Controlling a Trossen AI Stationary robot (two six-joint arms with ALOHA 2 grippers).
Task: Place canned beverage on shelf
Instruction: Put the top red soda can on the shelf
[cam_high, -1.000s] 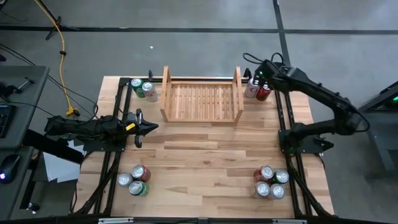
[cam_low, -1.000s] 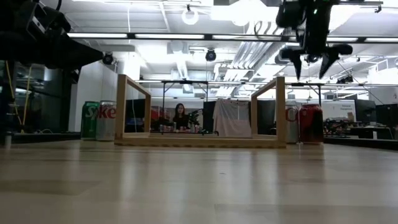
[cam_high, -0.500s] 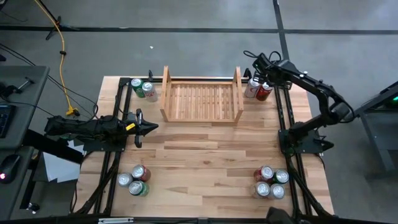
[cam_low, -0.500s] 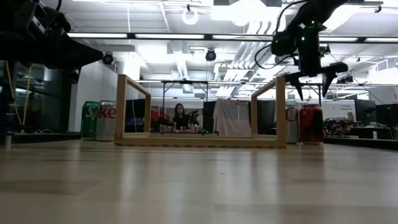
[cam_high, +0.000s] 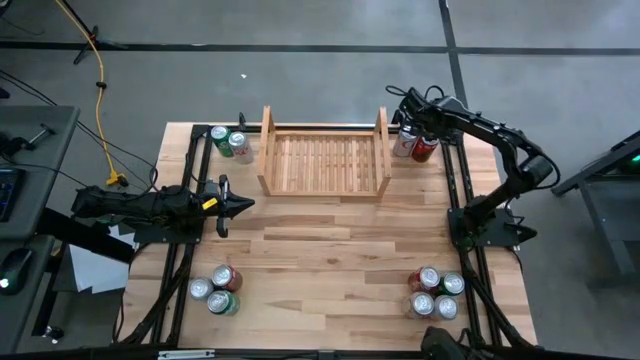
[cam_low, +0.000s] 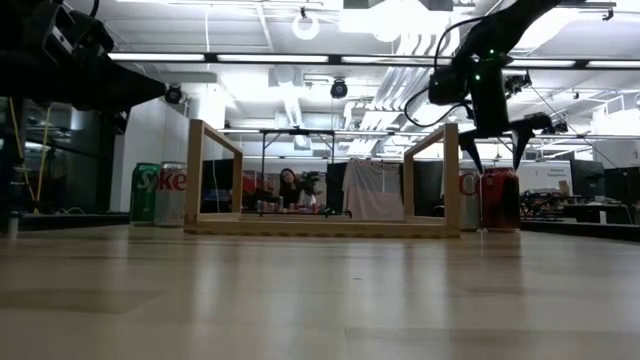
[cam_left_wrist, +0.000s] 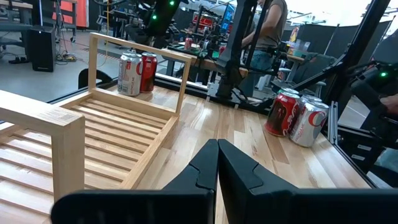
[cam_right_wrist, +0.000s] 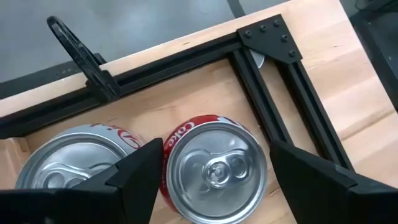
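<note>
The shelf (cam_high: 324, 163), a low pale wooden rack, stands at the table's far middle. A red can (cam_right_wrist: 214, 165) and a silver can (cam_right_wrist: 62, 168) stand upright just right of it, on the table's far right corner (cam_high: 423, 150). My right gripper (cam_low: 495, 160) is open and points down right above the red can. One finger (cam_right_wrist: 140, 171) stands over the gap between the two cans, the other (cam_right_wrist: 311, 177) past the red can's outer side. In the low view its fingertips are about level with the can's top (cam_low: 498, 172) and touch nothing. My left gripper (cam_high: 238, 205) is shut and empty, waiting at the table's left.
A green and a silver can (cam_high: 230, 143) stand left of the shelf. Three cans (cam_high: 218, 290) stand near left, several cans (cam_high: 436, 293) near right. A black frame rail (cam_right_wrist: 273, 118) runs beside the red can. The shelf's right side board (cam_low: 451, 178) is close to the silver can.
My right gripper has come down toward the red can at the far right corner, fingers staying open and pointing down. Its arm has folded in toward the far edge. The cans have kept still.
</note>
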